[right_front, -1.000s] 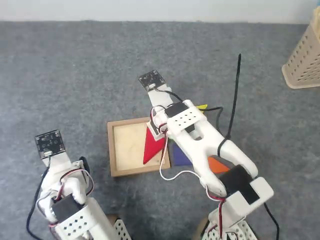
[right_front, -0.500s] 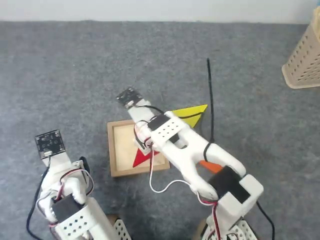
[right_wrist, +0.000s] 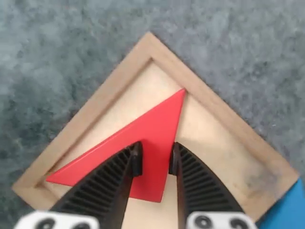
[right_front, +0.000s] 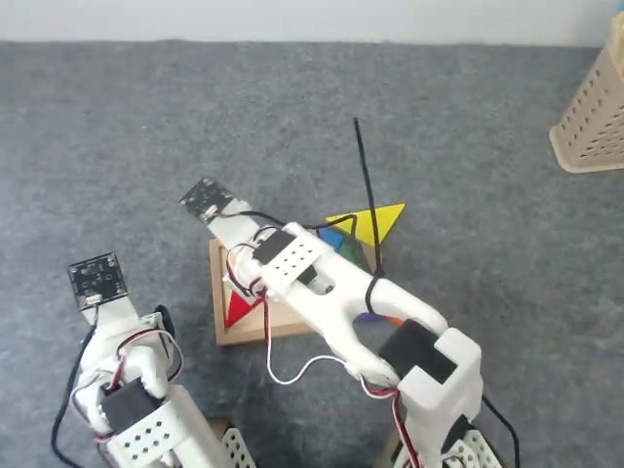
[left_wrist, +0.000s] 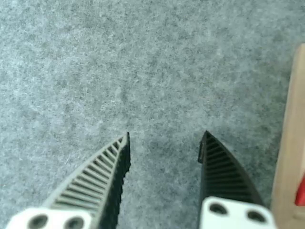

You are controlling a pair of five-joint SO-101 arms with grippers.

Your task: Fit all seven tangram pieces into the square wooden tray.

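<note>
The square wooden tray (right_front: 216, 292) lies on the grey carpet between the two arms. A red triangle (right_front: 237, 309) sits in its near left corner. In the right wrist view my right gripper (right_wrist: 155, 150) is open over the red triangle (right_wrist: 143, 143), which rests low against the tray's rim (right_wrist: 109, 88). A yellow triangle (right_front: 375, 222), a blue piece (right_front: 331, 239) and a green piece (right_front: 357, 255) lie on the carpet past the tray's right side, partly under the right arm. My left gripper (left_wrist: 164, 138) hangs open over bare carpet beside the tray's edge (left_wrist: 288, 143).
A beige slatted basket (right_front: 595, 97) stands at the far right. Purple and orange pieces (right_front: 378, 318) peek out from under the right arm. A black cable (right_front: 366, 185) rises from that arm. Open carpet lies to the left and far side.
The right arm swung left across the tray, carrying the red triangle from the right side to the near left corner. The blue and green pieces came into sight. The left arm stayed still.
</note>
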